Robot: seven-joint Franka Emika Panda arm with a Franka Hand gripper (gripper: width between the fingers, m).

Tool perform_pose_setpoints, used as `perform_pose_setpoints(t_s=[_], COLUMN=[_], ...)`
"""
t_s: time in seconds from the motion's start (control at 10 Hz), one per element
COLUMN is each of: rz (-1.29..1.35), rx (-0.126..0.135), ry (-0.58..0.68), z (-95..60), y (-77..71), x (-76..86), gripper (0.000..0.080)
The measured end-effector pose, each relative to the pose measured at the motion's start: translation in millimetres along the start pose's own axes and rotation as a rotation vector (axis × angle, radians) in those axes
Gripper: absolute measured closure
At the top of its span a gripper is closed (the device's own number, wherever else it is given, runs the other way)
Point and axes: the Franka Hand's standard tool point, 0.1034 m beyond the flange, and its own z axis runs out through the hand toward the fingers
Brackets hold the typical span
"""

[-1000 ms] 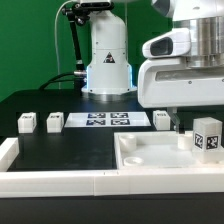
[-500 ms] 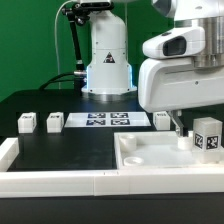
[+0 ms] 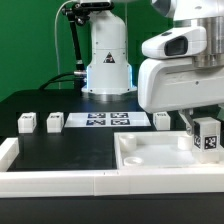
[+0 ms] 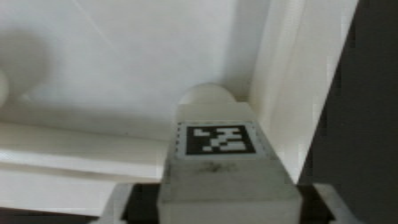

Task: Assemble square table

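Note:
The white square table top lies at the exterior view's right, rim up. One tagged white leg stands upright at its near right corner. My gripper has come down over that leg. In the wrist view the leg fills the space between my jaws, its tag facing the camera, and my gripper is closing on it, with dark fingertips at both its sides. Three more legs stand loose on the black table behind.
The marker board lies flat between the loose legs. A long low white border rail runs along the front and up the exterior view's left. The arm's white base stands at the back.
My gripper has stayed in place over the corner leg, and its jaws have closed in from wide open toward the leg's sides.

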Motion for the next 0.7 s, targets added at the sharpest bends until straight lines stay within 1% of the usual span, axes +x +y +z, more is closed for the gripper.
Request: perform_pose_setpoints(t_s=[0.3,0.5,0.7], rz=[0.093,0.328,0.559], rx=[0.001,0.006,0.004], ry=[0.000,0.009,0.025], z=[0.0,0.0,-0.1], y=[0.1,0.8,0.7], x=[0.0,0.2,-0.7], gripper=[0.0510,0.0510,0.0509])
